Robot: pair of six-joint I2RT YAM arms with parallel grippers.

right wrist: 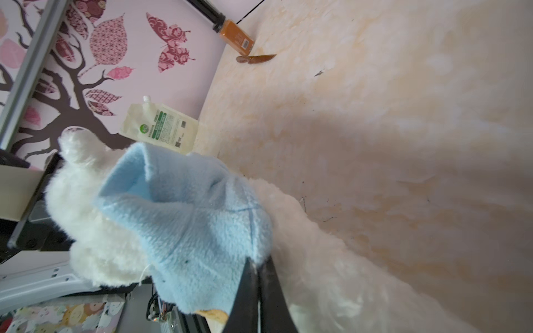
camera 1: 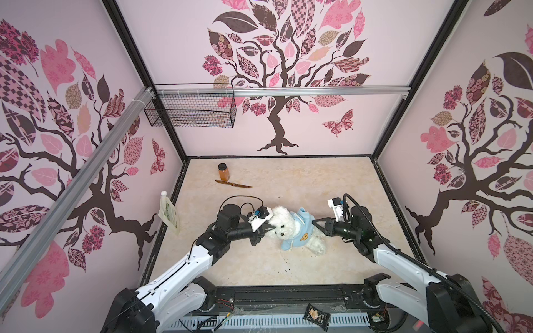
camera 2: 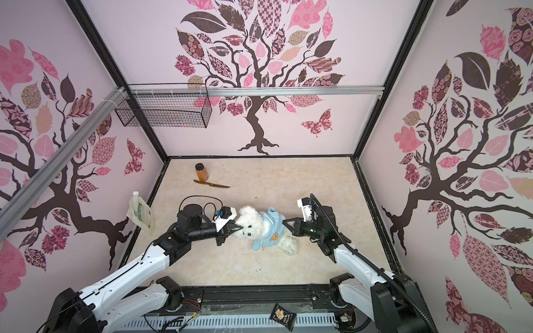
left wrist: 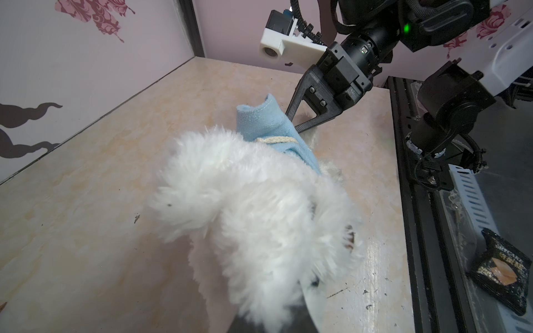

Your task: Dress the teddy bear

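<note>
The white fluffy teddy bear is held up by its head over mid-table, wearing a light blue hooded shirt over its trunk. My left gripper is at the bear's head, shut on its fur; in the left wrist view the fur hides the jaws. My right gripper comes from the right. In the right wrist view its fingertips are shut together on the shirt's lower edge, beside the bear's white leg.
An orange jar and a wooden knife lie at the back left. A pale pouch leans on the left wall. A wire basket hangs high at the back. A black packet sits on the front rail.
</note>
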